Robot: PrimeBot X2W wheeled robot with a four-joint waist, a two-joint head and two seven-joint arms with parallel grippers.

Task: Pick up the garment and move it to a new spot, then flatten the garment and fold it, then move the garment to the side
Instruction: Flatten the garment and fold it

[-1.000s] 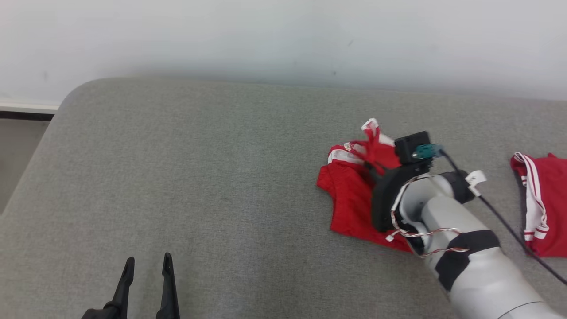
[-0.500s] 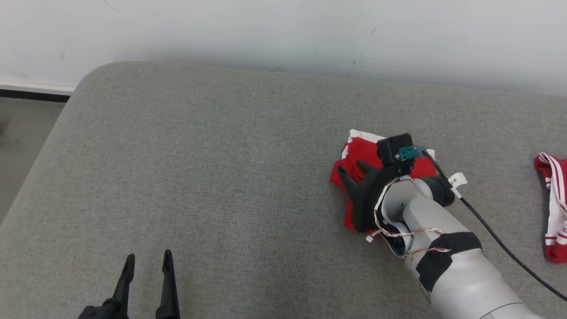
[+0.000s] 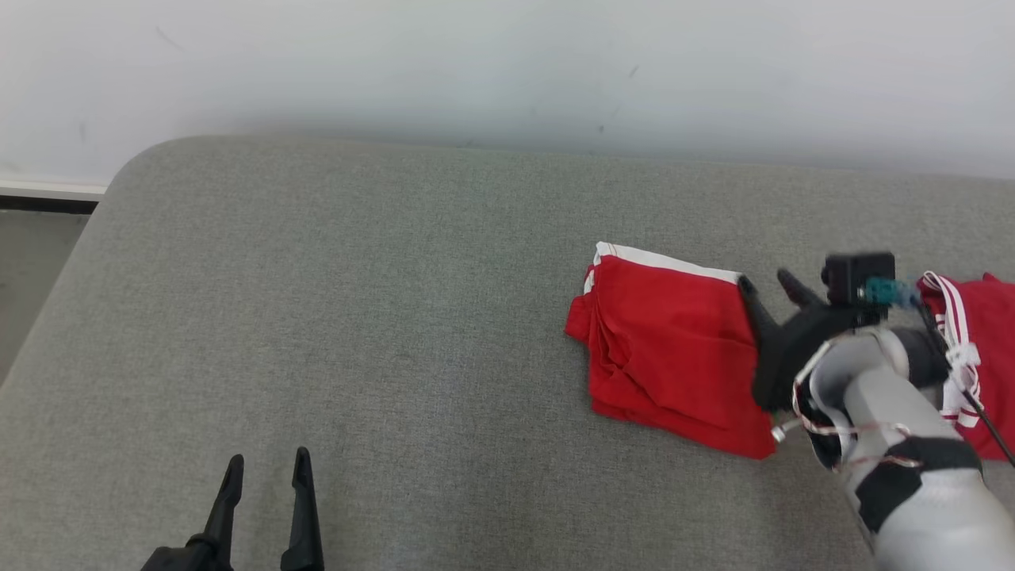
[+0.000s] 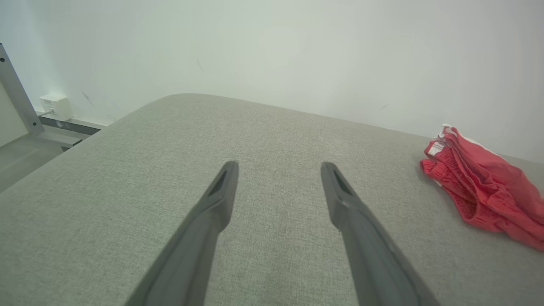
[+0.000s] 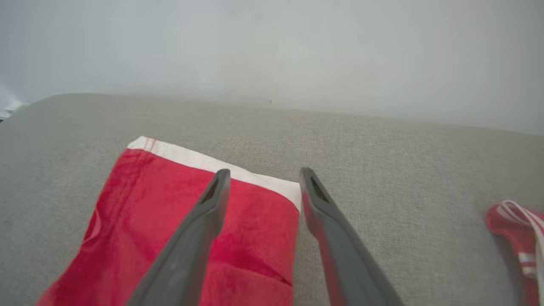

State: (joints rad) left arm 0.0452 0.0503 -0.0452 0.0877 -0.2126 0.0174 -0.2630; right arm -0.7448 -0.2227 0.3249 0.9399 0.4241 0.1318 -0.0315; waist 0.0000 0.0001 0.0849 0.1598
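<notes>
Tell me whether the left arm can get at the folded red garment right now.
Probably, if it stretches: only grey cushion lies between the open left gripper and the folded red garment, and the right gripper sits at its right edge.

The folded red fabric garment with a white hem (image 3: 666, 341) has its right edge hidden behind the right gripper (image 3: 764, 277). The second red garment with white stripes (image 3: 995, 333) is cut off by the head view's right edge and partly covered by the pale right arm (image 3: 872, 381).
</notes>
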